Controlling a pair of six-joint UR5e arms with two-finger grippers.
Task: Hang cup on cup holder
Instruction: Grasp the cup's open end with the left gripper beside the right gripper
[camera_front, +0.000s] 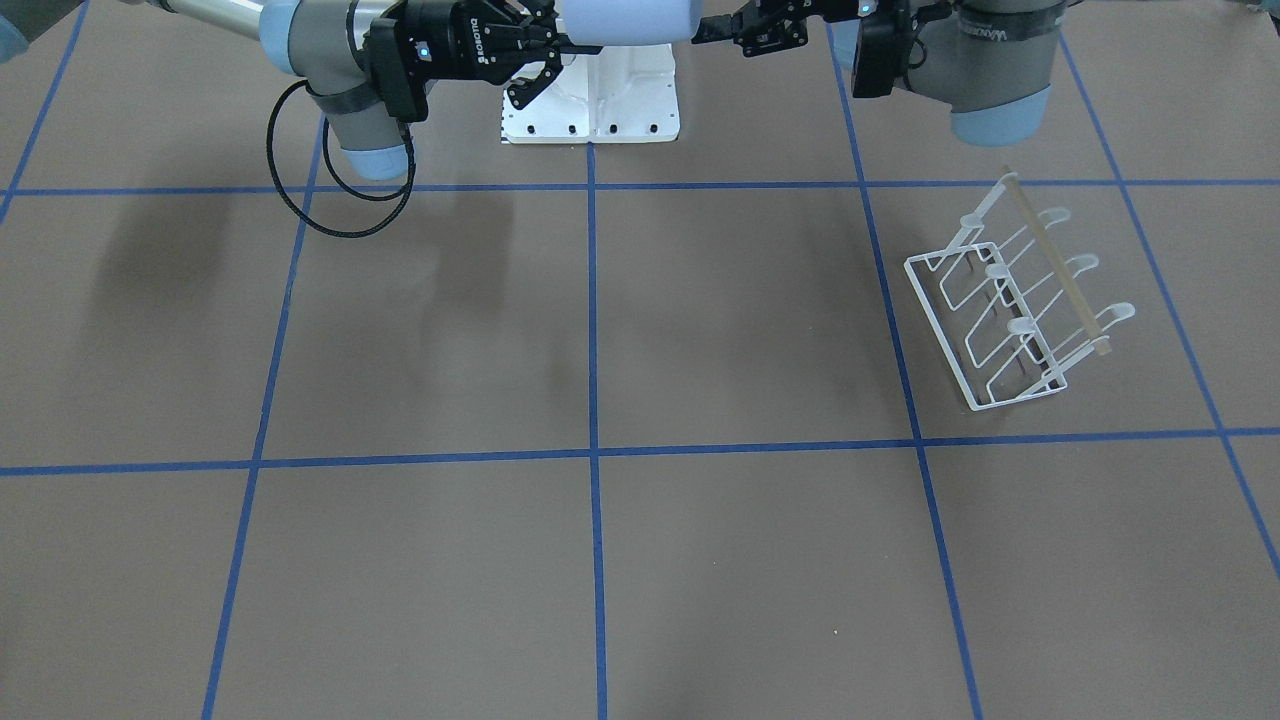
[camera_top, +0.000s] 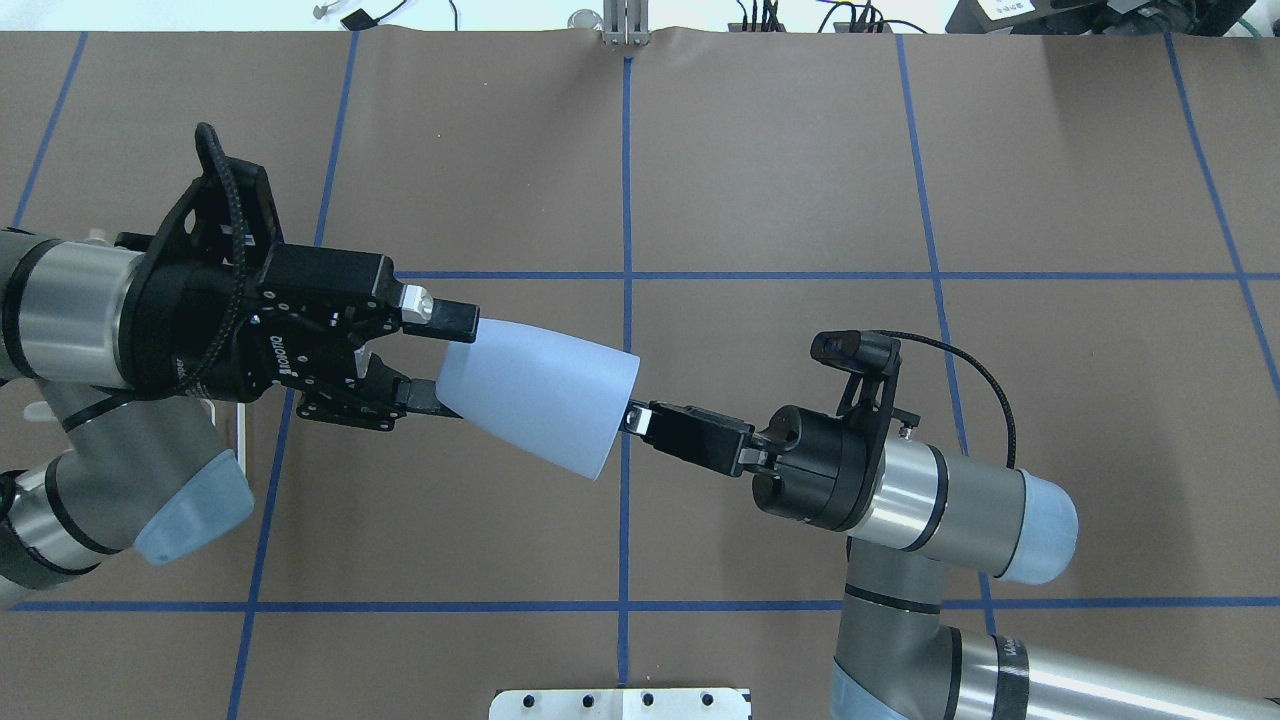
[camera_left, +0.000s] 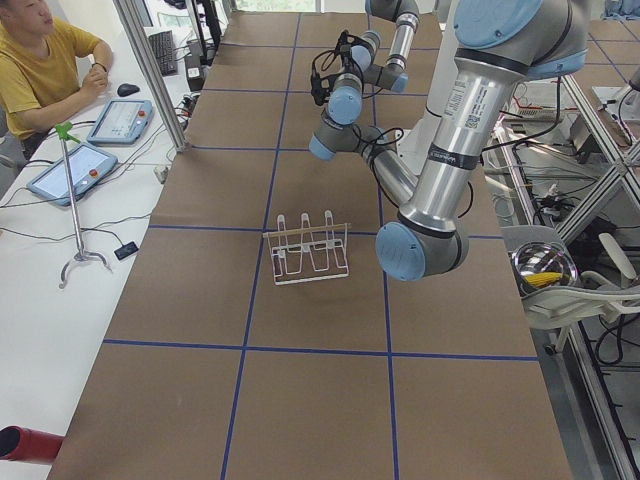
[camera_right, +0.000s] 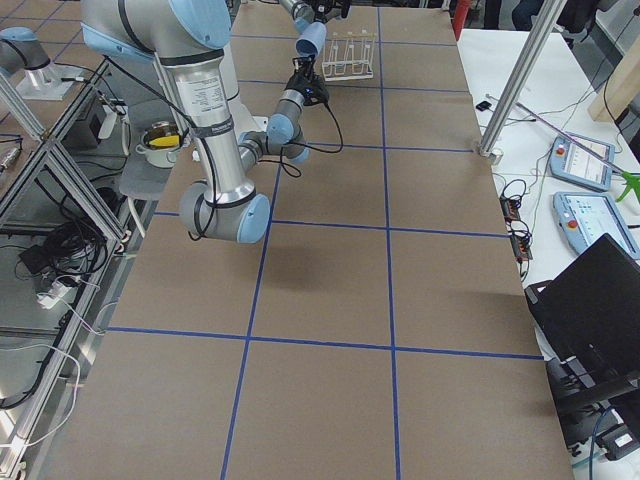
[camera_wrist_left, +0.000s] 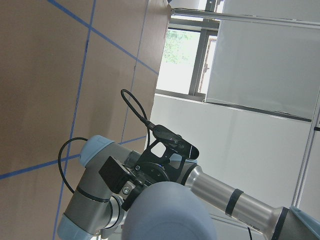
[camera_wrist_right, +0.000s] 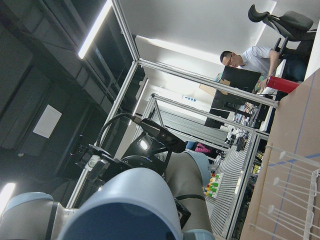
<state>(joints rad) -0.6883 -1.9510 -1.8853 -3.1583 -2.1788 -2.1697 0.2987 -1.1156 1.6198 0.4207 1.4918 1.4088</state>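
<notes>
The light-blue cup (camera_top: 540, 395) is held on its side in the air between both arms, above the table's middle near the robot base. My left gripper (camera_top: 445, 358) is open around its narrow base. My right gripper (camera_top: 635, 418) sits at the wide rim and is shut on it. The cup also shows at the top edge of the front view (camera_front: 625, 18) and in both wrist views (camera_wrist_left: 170, 212) (camera_wrist_right: 125, 205). The white wire cup holder (camera_front: 1010, 300) stands on the table on my left side, with nothing on its prongs.
The white robot base plate (camera_front: 600, 110) lies at the table's edge. In the overhead view my left arm hides most of the cup holder. Blue tape lines cross the brown table. An operator (camera_left: 40, 60) sits at a side desk with tablets.
</notes>
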